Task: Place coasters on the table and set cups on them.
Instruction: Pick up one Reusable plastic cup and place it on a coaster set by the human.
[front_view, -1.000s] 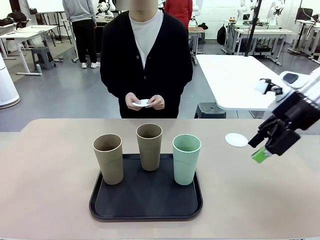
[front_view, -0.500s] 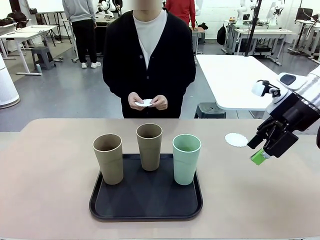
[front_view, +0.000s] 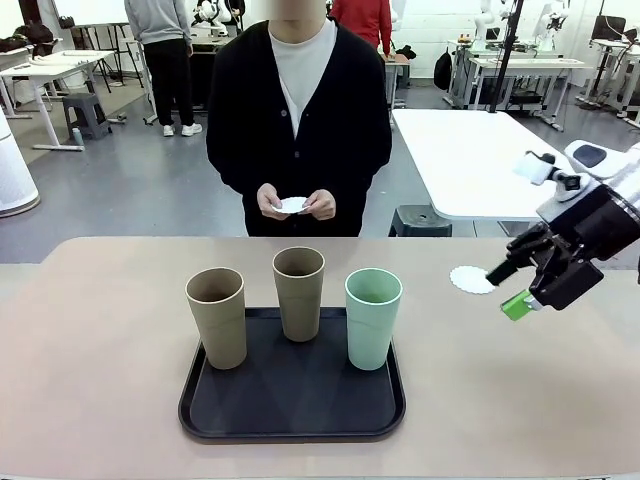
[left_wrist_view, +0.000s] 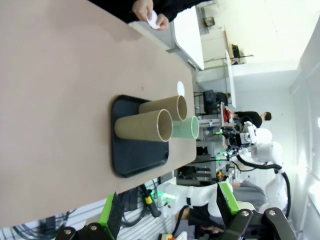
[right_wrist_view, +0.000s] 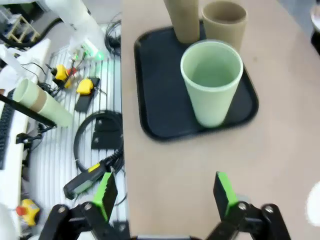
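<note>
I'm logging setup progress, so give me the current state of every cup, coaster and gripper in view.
Left tan cup: upright, empty, on the tray.
Middle tan cup: upright, empty, on the tray.
Mint cup: upright, empty, on the tray.
Coaster: flat on the table, nothing on it.
White paper: held in the person's hands, not laid down.
Left gripper: open, empty.
Right gripper: open, empty.
</note>
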